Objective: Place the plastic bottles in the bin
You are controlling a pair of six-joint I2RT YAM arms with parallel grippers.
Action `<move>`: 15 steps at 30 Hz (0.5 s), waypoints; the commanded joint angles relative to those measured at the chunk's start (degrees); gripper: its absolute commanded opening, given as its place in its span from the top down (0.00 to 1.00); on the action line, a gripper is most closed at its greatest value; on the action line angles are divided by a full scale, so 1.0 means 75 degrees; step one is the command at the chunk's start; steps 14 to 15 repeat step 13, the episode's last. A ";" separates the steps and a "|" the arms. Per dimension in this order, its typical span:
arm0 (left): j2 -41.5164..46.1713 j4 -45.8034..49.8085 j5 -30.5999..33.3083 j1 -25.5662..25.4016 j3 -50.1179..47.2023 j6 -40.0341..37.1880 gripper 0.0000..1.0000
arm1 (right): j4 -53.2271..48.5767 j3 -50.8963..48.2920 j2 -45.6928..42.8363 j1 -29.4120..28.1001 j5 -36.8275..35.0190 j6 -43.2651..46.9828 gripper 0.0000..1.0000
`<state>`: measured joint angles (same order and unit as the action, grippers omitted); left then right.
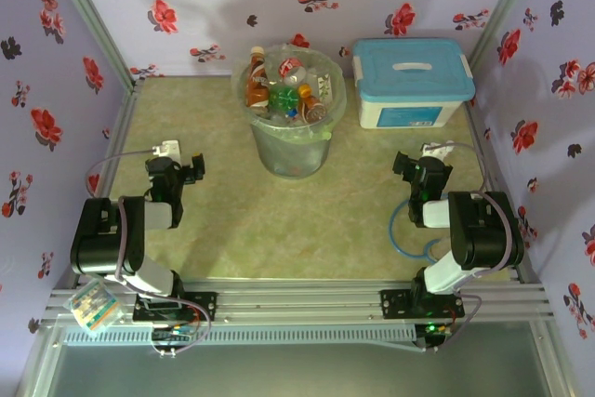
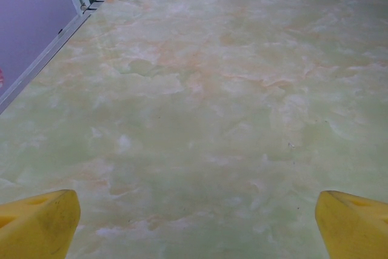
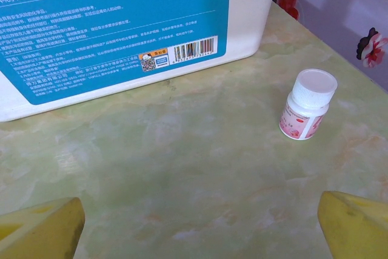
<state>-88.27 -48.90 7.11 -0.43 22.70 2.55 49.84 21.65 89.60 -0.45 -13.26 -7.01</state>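
Left gripper (image 2: 197,225), right gripper (image 3: 200,225): both spread wide, empty. One bin (image 1: 290,151), bottles (image 1: 282,98) heaped inside, count unclear. One white box (image 1: 414,90).

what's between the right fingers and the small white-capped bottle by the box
Nothing visible. Bare table lies between the open right fingers and the small white-capped bottle, which stands upright. The white box sits further back to the left.

Both arms folded: the left arm (image 1: 112,244) and the right arm (image 1: 479,230) bend back over their bases, forearms reaching forward and low. The left gripper (image 1: 186,167) and the right gripper (image 1: 409,169) stand with jaws spread wide, holding nothing. In each wrist view, yellow fingertips (image 2: 39,225) (image 3: 354,225) occupy the lower corners.
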 commanded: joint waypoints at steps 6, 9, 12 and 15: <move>-0.0054 -0.0265 0.0203 0.0015 -0.0005 -0.0187 0.00 | 0.0039 0.0139 0.0015 -0.0070 0.0168 0.0207 0.01; -0.0048 -0.0259 0.0211 0.0012 -0.0011 -0.0181 0.00 | 0.0068 0.0109 -0.0004 -0.0069 0.0163 0.0207 0.01; -0.0044 -0.0265 0.0210 0.0012 -0.0012 -0.0177 0.00 | 0.0162 0.0046 -0.0041 -0.0069 0.0169 0.0207 0.01; -0.0052 -0.0264 0.0212 0.0010 -0.0015 -0.0192 0.00 | 0.0173 0.0039 -0.0041 -0.0072 0.0174 0.0207 0.01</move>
